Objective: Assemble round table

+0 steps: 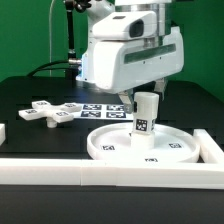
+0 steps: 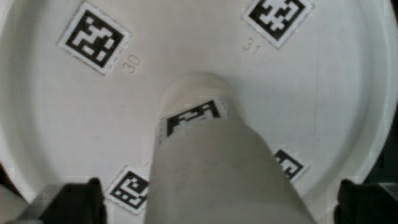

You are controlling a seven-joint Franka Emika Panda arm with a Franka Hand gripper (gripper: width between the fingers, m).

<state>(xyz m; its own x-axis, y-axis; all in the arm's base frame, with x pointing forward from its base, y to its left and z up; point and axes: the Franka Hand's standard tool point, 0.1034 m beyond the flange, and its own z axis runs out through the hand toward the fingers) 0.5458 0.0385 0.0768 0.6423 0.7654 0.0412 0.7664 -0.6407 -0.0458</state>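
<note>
The short thick cylinder (image 1: 146, 120) stands upright in the middle of the large round rimmed disc (image 1: 108, 150) on the black table. My gripper (image 1: 143, 98) hangs straight above it, open, with one finger on each side of the cylinder's top. In the wrist view the cylinder (image 2: 222, 160) runs between my gripper (image 2: 222, 205); both dark fingertips (image 2: 75, 203) stand apart from its sides with a gap. The disc (image 2: 178, 60) with its tags fills the background. The cross-shaped piece (image 1: 45, 113) stands on its short stem to the exterior view's left of the disc.
The marker board (image 1: 100, 108) lies behind the disc. A long white border rail (image 1: 100, 172) runs along the front, with shorter rail pieces at the exterior view's left (image 1: 3, 133) and right (image 1: 208, 146).
</note>
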